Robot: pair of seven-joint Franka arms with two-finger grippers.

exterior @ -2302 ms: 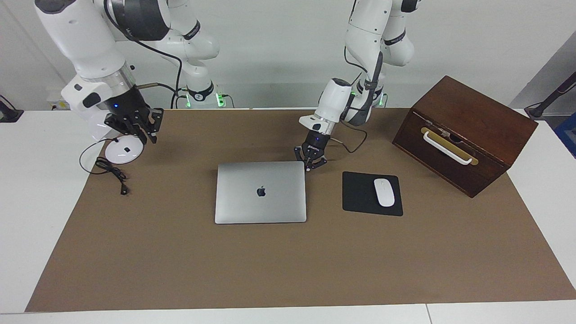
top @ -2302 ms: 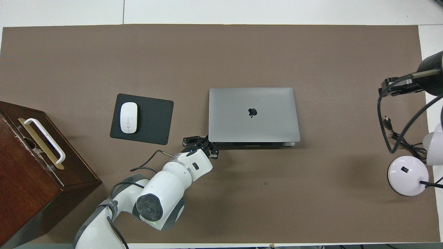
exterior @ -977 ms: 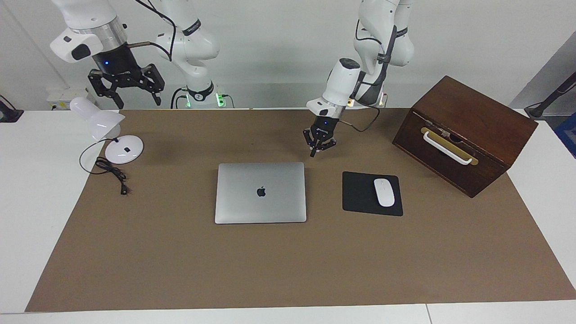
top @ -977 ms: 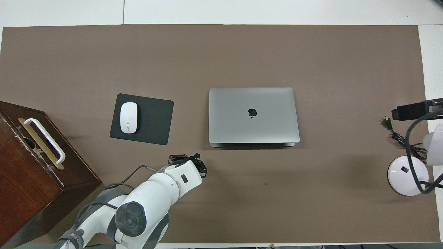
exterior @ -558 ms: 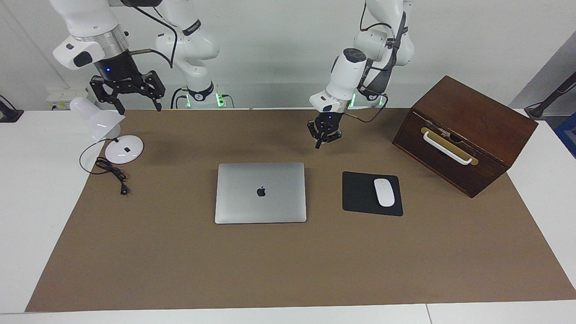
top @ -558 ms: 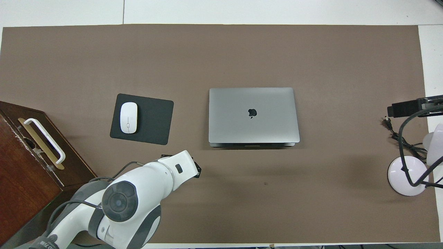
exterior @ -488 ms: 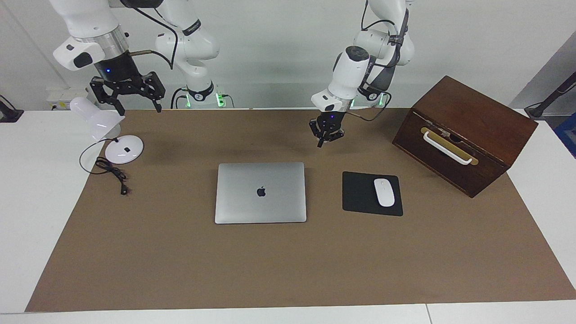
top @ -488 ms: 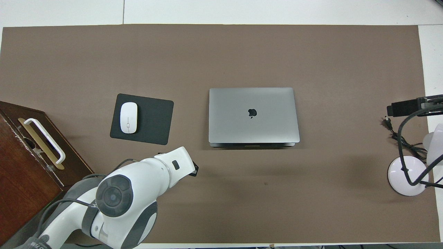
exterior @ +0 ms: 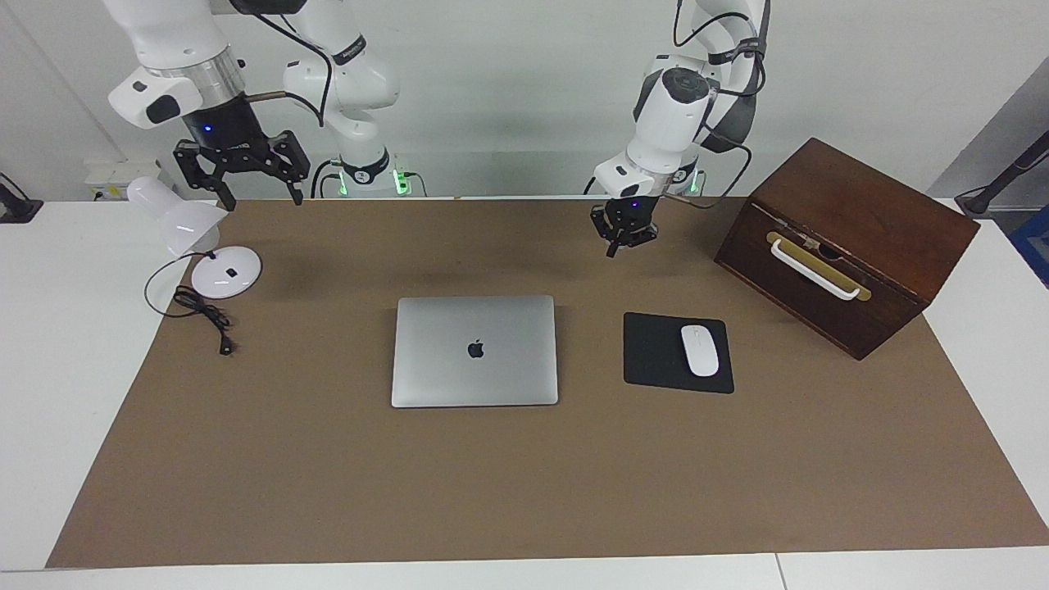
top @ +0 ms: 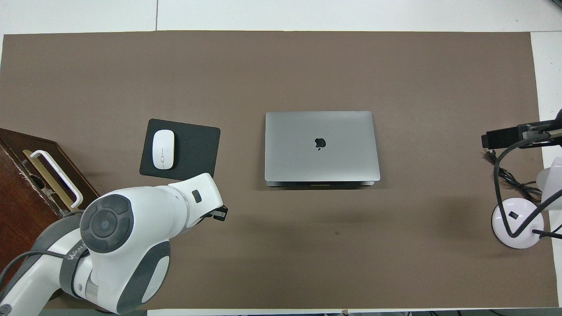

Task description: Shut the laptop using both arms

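Note:
The silver-grey laptop (exterior: 475,351) lies on the brown mat with its lid down flat and the dark logo facing up; in the overhead view the laptop (top: 322,146) shows a thin dark seam along the edge nearer the robots. My left gripper (exterior: 611,251) hangs shut and empty in the air over bare mat, apart from the laptop, toward the wooden box's end. From above, the left arm's wrist hides most of it. My right gripper (exterior: 258,198) hangs open and empty over the mat's corner beside the lamp.
A white mouse (exterior: 700,350) rests on a black mouse pad (exterior: 651,360) beside the laptop. A dark wooden box (exterior: 852,238) with a white handle stands at the left arm's end. A white desk lamp (exterior: 217,274) and its black cable (exterior: 201,310) sit at the right arm's end.
My left gripper has risen from the laptop's near corner and drawn back toward the box's end, still shut. The right gripper lifted off the lamp area. The laptop has not moved.

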